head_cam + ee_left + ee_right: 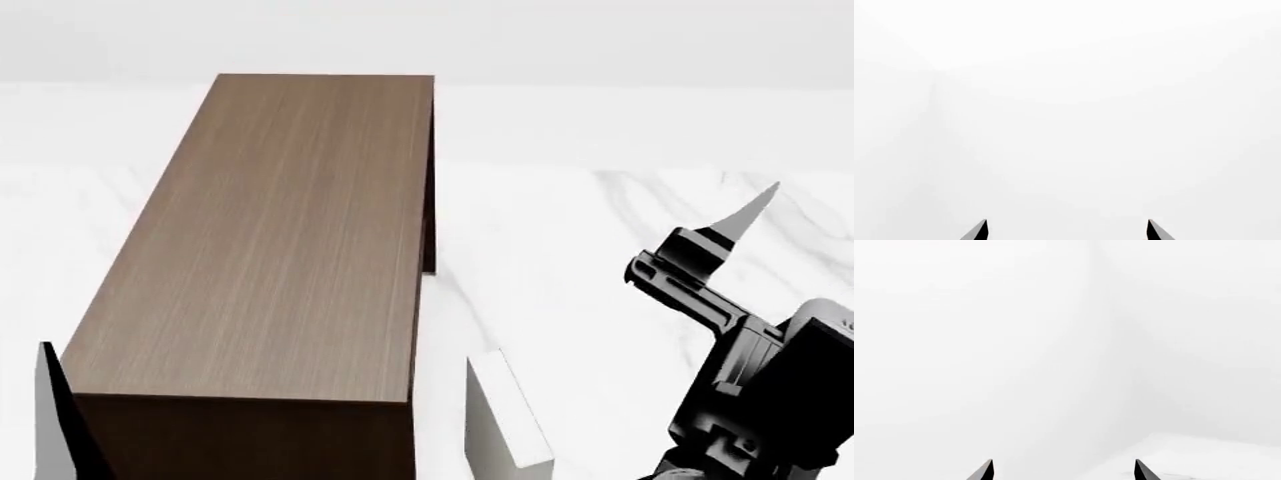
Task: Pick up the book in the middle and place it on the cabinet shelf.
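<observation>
The cabinet shelf (274, 250) is a long dark brown box with a flat lighter-brown top, filling the left half of the head view. The dark grey book is out of view. My right gripper (1062, 464) is open and empty, raised to the right of the cabinet, with one pale fingertip (747, 212) pointing up. My left gripper (1067, 224) is open and empty. A dark pointed finger (60, 410) shows at the lower left, beside the cabinet's near corner. Both wrist views show blank white behind dark gripper fingertips.
An off-white book (505, 425) stands on edge just right of the cabinet's near end, between the cabinet and my right arm (761, 390). The cabinet stands on a white marble surface (587, 250) that stretches to the right. A white wall lies behind.
</observation>
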`<state>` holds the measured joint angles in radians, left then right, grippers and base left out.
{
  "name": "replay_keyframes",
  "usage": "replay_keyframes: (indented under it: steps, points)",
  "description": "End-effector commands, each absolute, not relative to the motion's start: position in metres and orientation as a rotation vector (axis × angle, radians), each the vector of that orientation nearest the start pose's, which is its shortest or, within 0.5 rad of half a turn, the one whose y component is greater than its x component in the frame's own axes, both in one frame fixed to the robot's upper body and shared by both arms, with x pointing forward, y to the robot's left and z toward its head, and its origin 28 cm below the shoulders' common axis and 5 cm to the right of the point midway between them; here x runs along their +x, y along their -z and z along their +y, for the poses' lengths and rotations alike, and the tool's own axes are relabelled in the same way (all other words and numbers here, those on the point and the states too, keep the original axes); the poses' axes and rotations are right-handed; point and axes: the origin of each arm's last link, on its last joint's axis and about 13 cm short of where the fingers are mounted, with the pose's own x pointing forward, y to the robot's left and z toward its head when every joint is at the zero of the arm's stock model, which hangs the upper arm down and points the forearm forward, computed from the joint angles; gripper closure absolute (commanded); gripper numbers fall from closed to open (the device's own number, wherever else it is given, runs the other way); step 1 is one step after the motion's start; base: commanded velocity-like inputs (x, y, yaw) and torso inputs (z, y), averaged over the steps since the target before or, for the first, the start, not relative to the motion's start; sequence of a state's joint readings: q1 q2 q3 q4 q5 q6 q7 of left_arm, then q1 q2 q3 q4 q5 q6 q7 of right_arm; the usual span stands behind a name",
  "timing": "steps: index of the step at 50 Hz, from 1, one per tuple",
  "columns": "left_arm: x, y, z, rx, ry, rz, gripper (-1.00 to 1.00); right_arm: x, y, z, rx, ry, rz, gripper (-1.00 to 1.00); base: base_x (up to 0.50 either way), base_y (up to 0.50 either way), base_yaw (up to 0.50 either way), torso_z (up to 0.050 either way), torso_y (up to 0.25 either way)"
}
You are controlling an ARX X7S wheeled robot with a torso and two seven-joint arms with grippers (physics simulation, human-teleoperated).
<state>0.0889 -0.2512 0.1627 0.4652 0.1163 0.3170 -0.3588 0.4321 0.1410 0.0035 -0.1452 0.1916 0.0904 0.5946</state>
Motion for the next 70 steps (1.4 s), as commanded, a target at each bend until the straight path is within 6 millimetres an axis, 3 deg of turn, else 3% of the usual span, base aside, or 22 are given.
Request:
replay_keyframes:
  steps: [1, 11, 39, 70]
  points:
    - [0.183, -0.111, 0.213, 0.164, -0.082, -0.704, -1.00, 0.301, -0.149, -0.135, 0.208, 0.645, -0.438, -1.00, 0.00, 0.00, 0.00, 0.000, 0.000]
    - [0.183, -0.110, 0.213, 0.164, -0.072, -0.696, -1.00, 0.299, -0.146, -0.140, 0.272, 0.800, -0.459, -1.00, 0.00, 0.00, 0.00, 0.000, 0.000]
    - [0.184, -0.105, 0.211, 0.171, -0.031, -0.648, -1.00, 0.299, -0.112, -0.147, 0.234, 0.940, -0.413, -1.00, 0.00, 0.00, 0.00, 0.000, 0.000]
    - [0.186, -0.102, 0.211, 0.177, -0.022, -0.632, -1.00, 0.295, -0.099, -0.157, 0.157, 0.909, -0.402, -1.00, 0.00, 0.00, 0.00, 0.000, 0.000]
